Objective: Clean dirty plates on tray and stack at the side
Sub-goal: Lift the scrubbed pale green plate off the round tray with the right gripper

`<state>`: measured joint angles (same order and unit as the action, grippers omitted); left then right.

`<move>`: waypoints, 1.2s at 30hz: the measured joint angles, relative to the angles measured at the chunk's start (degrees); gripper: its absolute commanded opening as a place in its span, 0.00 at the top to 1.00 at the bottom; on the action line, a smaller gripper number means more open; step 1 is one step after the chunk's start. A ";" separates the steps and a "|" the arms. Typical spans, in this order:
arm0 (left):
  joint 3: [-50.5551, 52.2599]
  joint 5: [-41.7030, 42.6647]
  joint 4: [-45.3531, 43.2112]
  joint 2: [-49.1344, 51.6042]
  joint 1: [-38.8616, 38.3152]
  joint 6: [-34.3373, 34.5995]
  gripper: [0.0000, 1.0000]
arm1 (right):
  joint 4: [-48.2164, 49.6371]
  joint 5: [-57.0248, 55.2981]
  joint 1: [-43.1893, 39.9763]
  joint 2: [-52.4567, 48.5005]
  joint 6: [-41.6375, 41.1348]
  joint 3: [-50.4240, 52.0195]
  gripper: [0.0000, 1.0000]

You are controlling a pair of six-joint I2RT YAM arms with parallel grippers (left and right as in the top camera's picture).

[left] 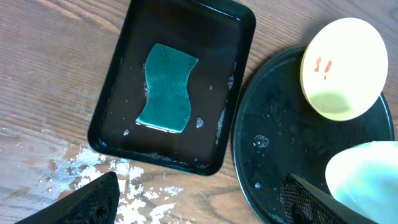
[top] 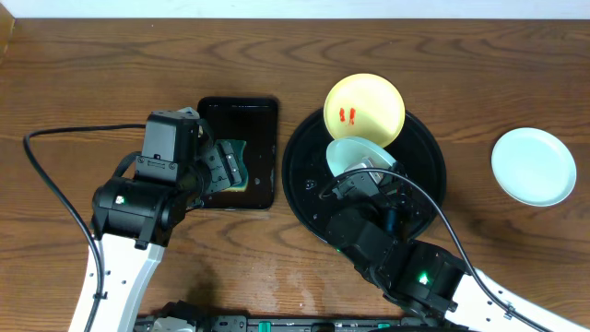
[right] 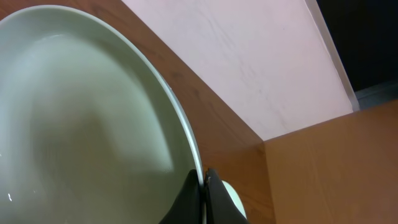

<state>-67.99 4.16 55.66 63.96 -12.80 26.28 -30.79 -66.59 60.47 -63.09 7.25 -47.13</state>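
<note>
I am pinching the rim of a green plate tight in my right hand, tipping it up over the middle of the tray for wiping, while my left hand is hanging wide open over the sponge, ready to grab it.

Pale yellow plate: two red smears near its centre. Raised mint-green plate: uniform pale mint. Outer mint-green plate: the same pale mint. Round tray: glossy black. Rectangular tray: black. Sponge: teal. Bench: brown wood grain, with white flecks in one patch.
</note>
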 measured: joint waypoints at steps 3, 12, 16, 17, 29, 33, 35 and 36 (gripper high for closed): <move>0.00 0.00 0.00 0.00 0.00 0.00 0.16 | 0.00 -0.07 0.00 0.00 0.15 0.00 0.99; 0.00 0.00 0.00 0.00 0.00 0.00 0.17 | 0.00 -0.11 0.00 0.00 0.33 0.00 0.99; 0.00 0.00 0.00 0.00 0.00 0.00 0.17 | 0.00 -0.11 0.00 0.00 0.35 0.00 0.99; 0.00 0.00 0.00 0.00 0.00 0.00 0.16 | 0.00 -0.09 0.00 0.00 0.35 0.00 0.99; 0.00 0.00 0.00 0.00 0.00 0.00 0.16 | -0.02 -0.09 -0.31 0.00 -1.46 0.00 0.99; 0.00 0.00 0.00 0.00 0.00 0.00 0.16 | 0.04 2.78 -4.42 0.00 -6.80 0.09 0.99; 0.00 0.00 0.00 0.00 0.00 0.00 0.16 | -0.02 7.87 -9.35 -0.22 -9.35 0.35 0.99; 0.00 0.00 0.00 0.00 0.00 0.00 0.16 | -0.17 10.75 -11.93 -0.44 -10.25 0.46 0.99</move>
<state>-67.99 4.16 55.66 63.96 -12.80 26.28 -30.96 -55.83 48.53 -63.53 -3.01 -46.68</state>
